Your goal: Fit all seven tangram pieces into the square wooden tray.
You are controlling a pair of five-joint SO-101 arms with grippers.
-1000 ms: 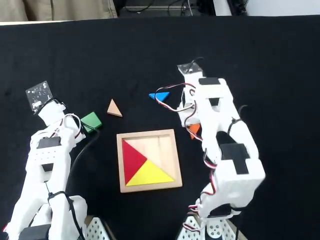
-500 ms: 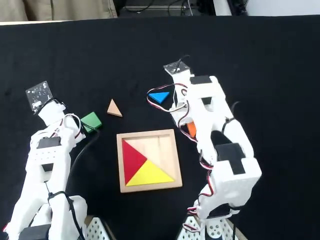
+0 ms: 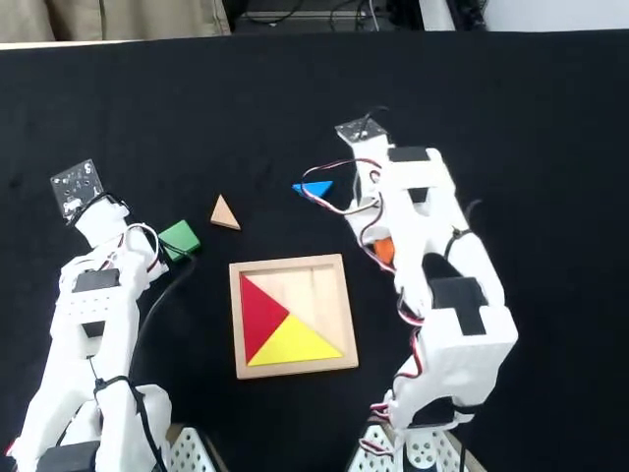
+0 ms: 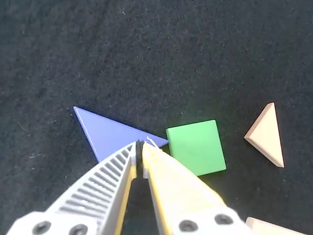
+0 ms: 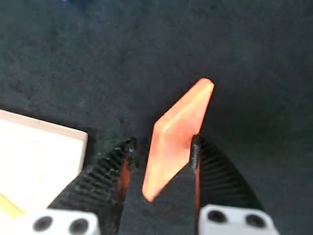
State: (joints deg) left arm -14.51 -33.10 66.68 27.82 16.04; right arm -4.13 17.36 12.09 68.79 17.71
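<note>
**Q:** Tray status?
**A:** The square wooden tray (image 3: pixel 288 263) lies flat on the black cloth (image 3: pixel 511 118) between the two arms. Two pieces are seated in it: a red triangle (image 3: pixel 257 310) along its left side and a yellow triangle (image 3: pixel 293 344) along its near edge. The remainder is bare wood.

**Q:** Right arm?
**A:** The right gripper (image 5: pixel 163 142) sits just beside the tray's right edge. Its jaws are part open around an orange piece (image 5: pixel 177 128), which lies at a slant on the cloth.

**Q:** Left arm?
**A:** The left gripper (image 4: pixel 139 146) has its jaws pressed together, holding nothing, with the tips over the edge of a violet triangle (image 4: pixel 105 132). A green square (image 4: pixel 196 147) lies just beside that triangle's corner, and a tan triangle (image 4: pixel 267 135) lies near but apart. A blue triangle (image 3: pixel 314 188) lies beyond the tray, near the right arm.
</note>
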